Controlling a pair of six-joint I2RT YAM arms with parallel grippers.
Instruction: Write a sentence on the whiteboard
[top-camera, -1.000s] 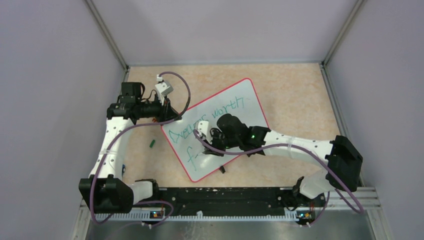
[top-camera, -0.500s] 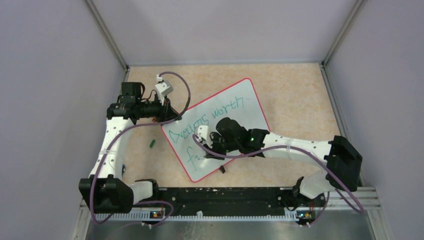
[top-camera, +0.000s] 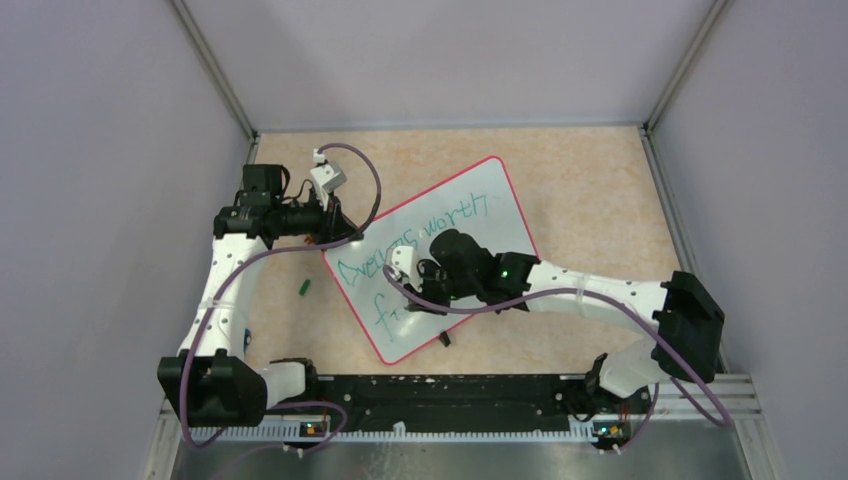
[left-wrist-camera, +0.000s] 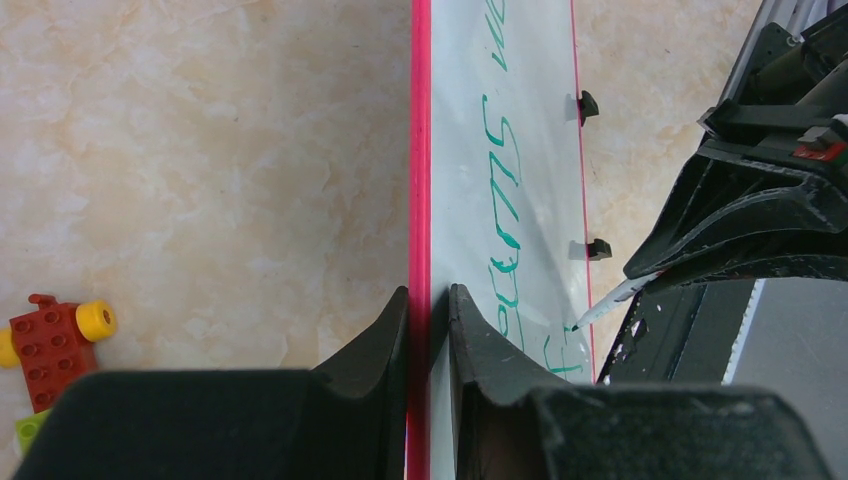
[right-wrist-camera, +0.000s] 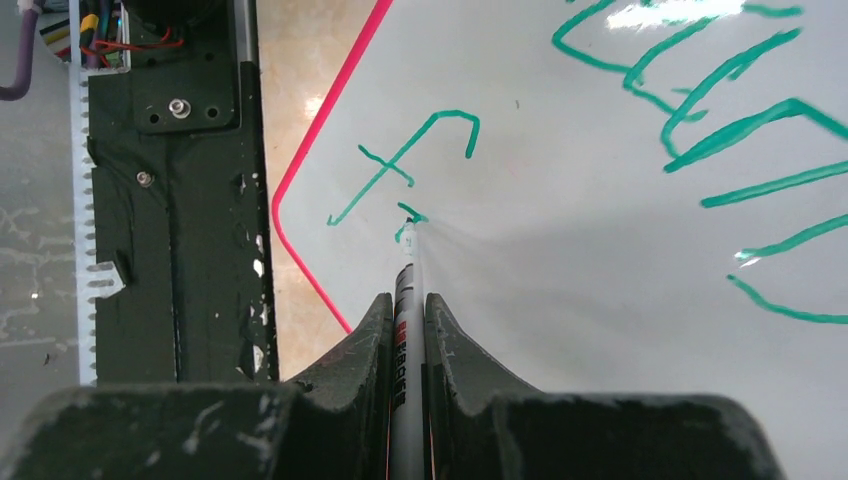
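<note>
The right gripper (right-wrist-camera: 407, 300) is pinching a marker (right-wrist-camera: 405, 345) between fingers drawn close together. The barrel is running straight out between them, and its tip is touching the whiteboard (right-wrist-camera: 600, 300) at a short green stroke just after the "f" that is opening the lower line of the sentence (right-wrist-camera: 690, 110). The left gripper (left-wrist-camera: 428, 295) is clamping the board's red rim edge-on near its left corner, with the jaws narrowed onto the thin edge, one finger outside it and one on the writing face.

The whiteboard is being held tilted and turned diagonally over a beige marbled table (top-camera: 590, 170), with the upper line reading roughly "Dreams worth". The right arm is stretching across the board's near-right part and hiding some of the lettering from above. Small black feet (left-wrist-camera: 597, 248) are sticking out along the board's edge.

A small green piece (top-camera: 304, 287) is lying on the table left of the board, apart from it. A red brick toy (left-wrist-camera: 50, 345) with yellow knobs is sitting just beside the left gripper. A black rail (top-camera: 430, 395) is running along the near edge, and pale grey walls (top-camera: 450, 60) are closing in the other three sides
</note>
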